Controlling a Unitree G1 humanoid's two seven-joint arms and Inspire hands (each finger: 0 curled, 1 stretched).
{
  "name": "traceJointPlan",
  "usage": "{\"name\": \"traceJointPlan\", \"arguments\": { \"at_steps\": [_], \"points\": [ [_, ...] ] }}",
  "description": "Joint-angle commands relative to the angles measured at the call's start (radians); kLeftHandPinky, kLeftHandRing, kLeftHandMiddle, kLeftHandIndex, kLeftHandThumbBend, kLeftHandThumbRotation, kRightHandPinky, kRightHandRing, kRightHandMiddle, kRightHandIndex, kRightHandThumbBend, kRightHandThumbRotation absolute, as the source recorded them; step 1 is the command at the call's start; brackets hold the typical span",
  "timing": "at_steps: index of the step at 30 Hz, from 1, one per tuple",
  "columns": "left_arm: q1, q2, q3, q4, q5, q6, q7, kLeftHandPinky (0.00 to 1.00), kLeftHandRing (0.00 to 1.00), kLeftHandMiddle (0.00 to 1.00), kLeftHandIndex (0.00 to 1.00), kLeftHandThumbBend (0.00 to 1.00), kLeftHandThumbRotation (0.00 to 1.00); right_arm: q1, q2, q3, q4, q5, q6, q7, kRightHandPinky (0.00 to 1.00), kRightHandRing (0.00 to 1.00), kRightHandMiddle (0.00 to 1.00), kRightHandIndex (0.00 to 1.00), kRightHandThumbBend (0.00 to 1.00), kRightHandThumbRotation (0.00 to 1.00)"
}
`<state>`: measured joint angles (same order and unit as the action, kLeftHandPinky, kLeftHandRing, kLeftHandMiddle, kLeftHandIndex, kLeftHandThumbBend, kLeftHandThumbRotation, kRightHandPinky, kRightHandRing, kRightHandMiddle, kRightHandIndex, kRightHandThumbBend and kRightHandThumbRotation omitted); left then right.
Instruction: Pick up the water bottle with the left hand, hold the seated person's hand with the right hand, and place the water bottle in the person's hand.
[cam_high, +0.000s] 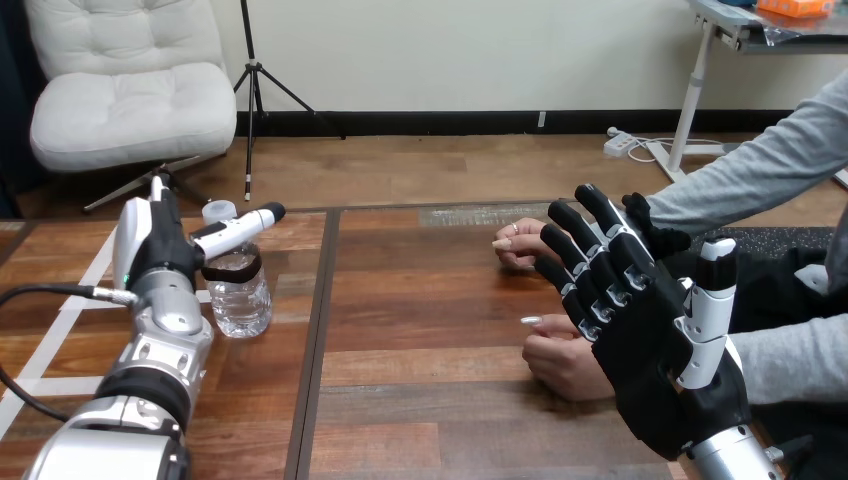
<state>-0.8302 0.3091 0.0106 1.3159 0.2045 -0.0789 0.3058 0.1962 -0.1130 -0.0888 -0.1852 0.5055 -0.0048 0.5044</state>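
Observation:
A clear water bottle (240, 300) with a white cap stands on the table at the left. My left hand (160, 255) is against its left side, with a white finger lying across the neck above the bottle's own dark band. My right hand (650, 360) is raised at the right, open, its fingers straight and spread. It stands in front of the person's two hands and touches neither with curled fingers. The person's nearer hand (562, 365) rests loosely closed on the table just left of my palm. The farther hand (520, 243) lies behind my fingertips.
The wooden table (430, 400) has a dark seam running front to back just right of the bottle. White tape strips (60, 320) cross its left part. The person's grey sleeves (760, 170) come in from the right edge.

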Motion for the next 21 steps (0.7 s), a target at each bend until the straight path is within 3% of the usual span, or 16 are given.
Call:
{"name": "traceJointPlan", "arguments": {
  "at_steps": [1, 21],
  "points": [
    [-0.018, -0.003, -0.014, -0.005, 0.019, -0.022, 0.01, 1.0, 1.0, 1.0, 1.0, 1.0, 0.4, -0.03, 0.012, 0.0, -0.034, 0.011, -0.015, -0.003, 1.0, 1.0, 0.97, 1.0, 0.93, 1.0],
    [-0.021, -0.007, -0.037, -0.006, 0.042, -0.007, 0.005, 0.99, 1.0, 1.0, 1.0, 1.0, 0.38, -0.029, 0.011, 0.003, -0.038, 0.018, -0.01, -0.007, 1.0, 1.0, 0.97, 1.0, 0.92, 1.0]
  ]
}}
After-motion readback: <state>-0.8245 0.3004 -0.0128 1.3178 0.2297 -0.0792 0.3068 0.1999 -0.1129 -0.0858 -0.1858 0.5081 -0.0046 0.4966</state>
